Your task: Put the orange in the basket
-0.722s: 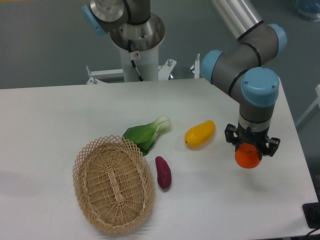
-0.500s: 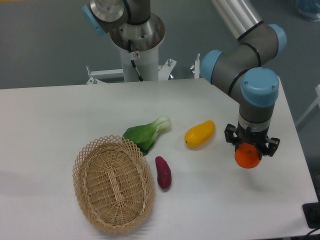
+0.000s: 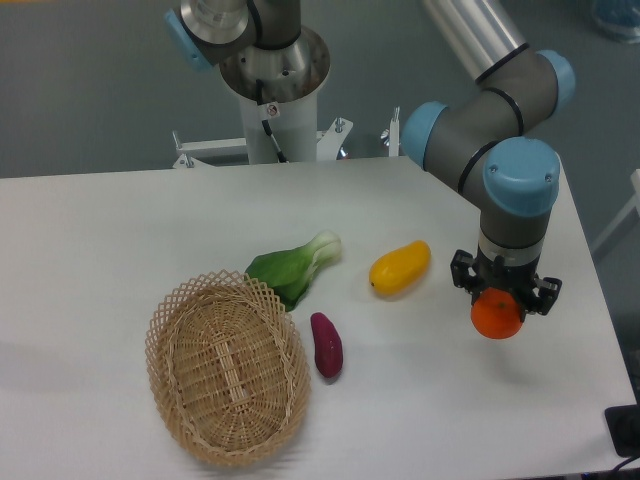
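Round bright-orange orange (image 3: 497, 316), ball-shaped with no long axis, pinched in the downward-pointing gripper (image 3: 503, 297) above the right side of the white table (image 3: 100, 230), yellow mango-like fruit (image 3: 400, 267) to its left, oval wicker basket (image 3: 226, 369) well apart at near left, long axis running near-to-far

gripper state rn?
Gripper: closed on the orange, held above the table; basket empty.
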{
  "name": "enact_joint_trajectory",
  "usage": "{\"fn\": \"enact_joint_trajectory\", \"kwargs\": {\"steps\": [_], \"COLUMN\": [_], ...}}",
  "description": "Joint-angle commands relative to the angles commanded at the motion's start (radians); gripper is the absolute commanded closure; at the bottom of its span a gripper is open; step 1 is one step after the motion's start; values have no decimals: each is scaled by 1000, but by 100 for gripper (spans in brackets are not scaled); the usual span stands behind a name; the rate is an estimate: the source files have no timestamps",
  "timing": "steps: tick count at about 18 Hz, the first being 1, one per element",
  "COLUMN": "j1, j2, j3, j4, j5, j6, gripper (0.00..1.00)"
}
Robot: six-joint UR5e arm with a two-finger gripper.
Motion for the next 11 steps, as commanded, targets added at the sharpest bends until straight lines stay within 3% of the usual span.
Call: {"fn": "enact_joint_trajectory", "kwargs": {"steps": [5, 11], "j1": [-18, -110], "j2": [12, 17], "j3": [-29, -31], "j4": [0, 2], "j5": [-5, -8], "j6": [-6, -37], "gripper": [41, 41]}}
